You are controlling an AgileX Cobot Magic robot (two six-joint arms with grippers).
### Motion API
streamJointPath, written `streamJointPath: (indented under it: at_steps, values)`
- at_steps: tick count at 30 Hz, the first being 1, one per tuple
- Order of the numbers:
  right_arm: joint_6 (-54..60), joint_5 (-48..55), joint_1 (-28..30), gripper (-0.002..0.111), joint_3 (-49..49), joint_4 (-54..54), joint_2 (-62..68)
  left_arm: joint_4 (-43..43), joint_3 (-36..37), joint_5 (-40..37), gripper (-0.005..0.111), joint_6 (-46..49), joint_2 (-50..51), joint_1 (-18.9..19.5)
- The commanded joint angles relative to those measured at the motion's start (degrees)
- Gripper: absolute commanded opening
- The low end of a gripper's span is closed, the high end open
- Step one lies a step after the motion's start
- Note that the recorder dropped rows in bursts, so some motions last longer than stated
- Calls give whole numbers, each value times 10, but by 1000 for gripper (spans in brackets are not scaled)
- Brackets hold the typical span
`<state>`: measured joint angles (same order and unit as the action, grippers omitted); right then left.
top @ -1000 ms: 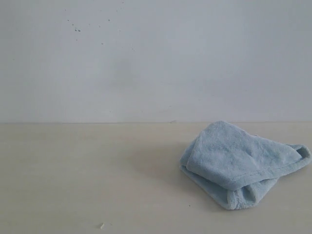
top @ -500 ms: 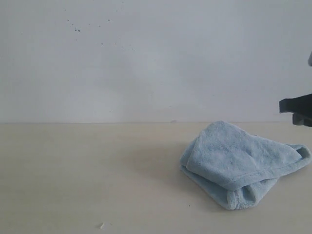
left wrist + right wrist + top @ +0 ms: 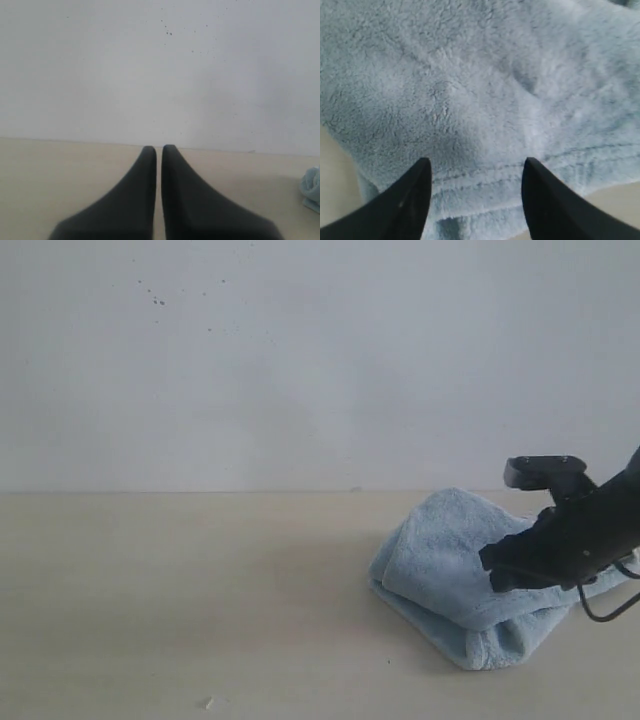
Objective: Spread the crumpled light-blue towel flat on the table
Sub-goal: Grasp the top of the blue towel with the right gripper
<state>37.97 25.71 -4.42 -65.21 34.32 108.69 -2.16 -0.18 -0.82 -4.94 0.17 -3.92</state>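
Note:
The light-blue towel [image 3: 450,565] lies crumpled in a folded heap on the right part of the pale table [image 3: 180,600]. My right gripper [image 3: 497,573] hangs just over the towel's right half, coming in from the right edge of the exterior view. In the right wrist view its jaws stand wide apart over the fluffy towel [image 3: 470,90], with a hemmed edge between the right gripper's [image 3: 477,165] tips and nothing pinched. The left gripper [image 3: 159,149] is shut and empty above bare table, far from the cloth; a sliver of the towel [image 3: 312,187] shows at that view's edge.
A white wall [image 3: 300,360] with a few dark specks rises behind the table's far edge. A small pale crumb [image 3: 209,703] lies on the table near the front left. A black cable [image 3: 605,612] loops below the right arm.
The right arm has come in from the right edge and dropped down over the towel, its jaws opening wide. The towel and the left gripper have not moved.

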Motion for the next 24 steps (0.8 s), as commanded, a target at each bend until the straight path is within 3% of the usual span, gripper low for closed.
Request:
streamJointPath:
  at_steps: [1, 6, 8, 11, 13, 24]
  values:
    - [14, 1, -10, 53, -17, 15, 41, -1, 2, 0, 4, 1, -2, 1]
    - [16, -8, -10, 51, -17, 16, 63, -1, 2, 0, 4, 1, -2, 1]
    - [16, -7, -10, 40, -17, 16, 67, -1, 2, 0, 4, 1, -2, 1]
    - [16, -4, -10, 12, -17, 16, 65, -2, 2, 0, 4, 1, -2, 1]
    - [16, -9, -10, 0, -17, 16, 56, -2, 2, 0, 4, 1, -2, 1]
    - [16, 54, -10, 5, -16, 39, -41, -2, 2, 0, 4, 1, -2, 1]
